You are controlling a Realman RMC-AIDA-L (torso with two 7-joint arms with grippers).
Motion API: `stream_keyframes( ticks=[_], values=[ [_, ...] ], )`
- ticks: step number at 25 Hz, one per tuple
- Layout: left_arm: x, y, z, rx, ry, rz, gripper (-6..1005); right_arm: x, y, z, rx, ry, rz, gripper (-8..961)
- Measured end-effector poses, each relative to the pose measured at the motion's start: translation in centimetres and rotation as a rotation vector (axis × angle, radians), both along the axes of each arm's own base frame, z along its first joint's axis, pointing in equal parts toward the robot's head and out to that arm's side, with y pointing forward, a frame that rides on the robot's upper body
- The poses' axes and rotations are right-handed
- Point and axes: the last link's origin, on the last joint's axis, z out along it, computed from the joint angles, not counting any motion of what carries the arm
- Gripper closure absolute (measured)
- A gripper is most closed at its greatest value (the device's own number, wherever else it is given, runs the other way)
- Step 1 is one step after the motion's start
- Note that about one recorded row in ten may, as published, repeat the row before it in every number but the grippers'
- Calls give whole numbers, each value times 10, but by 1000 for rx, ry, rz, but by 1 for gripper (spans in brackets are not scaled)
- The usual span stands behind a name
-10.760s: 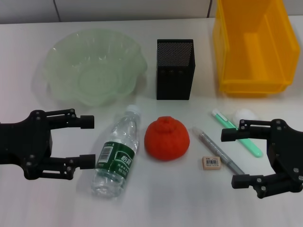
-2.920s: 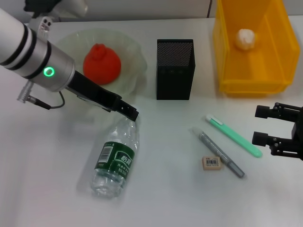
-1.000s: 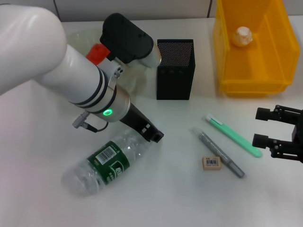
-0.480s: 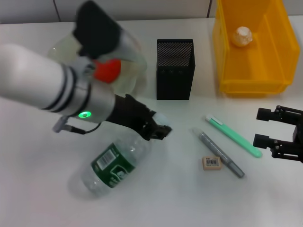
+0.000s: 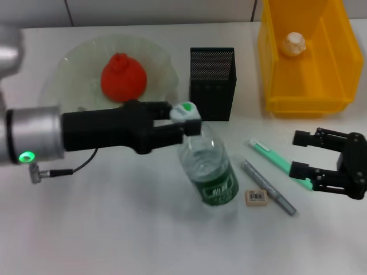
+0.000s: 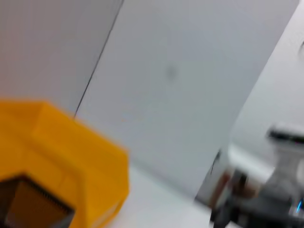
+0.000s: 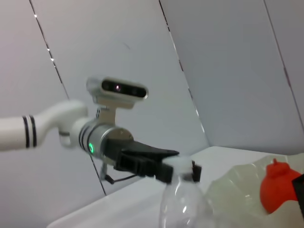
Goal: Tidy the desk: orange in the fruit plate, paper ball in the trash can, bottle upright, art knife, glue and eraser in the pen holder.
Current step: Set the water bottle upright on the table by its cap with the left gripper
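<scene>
Nearest to you, the eraser [image 5: 256, 197] is lying on the table [image 5: 114, 229] just right of the bottle [image 5: 207, 166], not yet put away. Beside it the grey pen-shaped tool [image 5: 265, 185] and the green one [image 5: 283, 164], presumably the art knife and glue, are also waiting on the table. Your right gripper [image 5: 302, 154] is hovering at the far end of the green tool from the bottle, fingers released and holding nothing.

The bottle itself is standing roughly upright, and your left gripper [image 5: 182, 121] is grasping it at the white cap [image 5: 184, 111], so I judge that step nearly done but not let go.

Behind the bottle, the pen holder [image 5: 212, 83] is standing with nothing showing in it. Left of the bottle and farther back, the orange [image 5: 123, 77] is sitting in the fruit plate [image 5: 74, 69]. Right of it and farthest away, the paper ball [image 5: 293, 43] is resting in the trash can [image 5: 338, 69]. So two items are done, one is finishing, and three are left.
</scene>
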Motion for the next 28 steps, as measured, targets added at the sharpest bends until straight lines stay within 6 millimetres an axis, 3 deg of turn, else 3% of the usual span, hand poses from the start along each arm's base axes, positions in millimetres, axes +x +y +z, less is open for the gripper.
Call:
stream_keyframes(
  ticks=[1,5,6,10,19,28],
  values=[
    [-14,-6,0,47,-89,-19,545,-3,1,-4,-8,13,0,216],
    [-29,-17,-3,153,-174,-66,541,-7,4,-9,-20,32,0,216],
    [-38,-26,-6,254,-228,-88,540,-10,6,-12,-29,45,1,216],
    [-49,-40,-11,416,-265,-124,537,-15,10,-17,-38,61,3,216],
    [-80,-70,-21,764,-171,-71,529,-27,15,-37,-55,98,-12,216],
    [-91,-70,-13,860,-142,-7,521,-30,18,-56,9,151,-67,216]
  ],
)
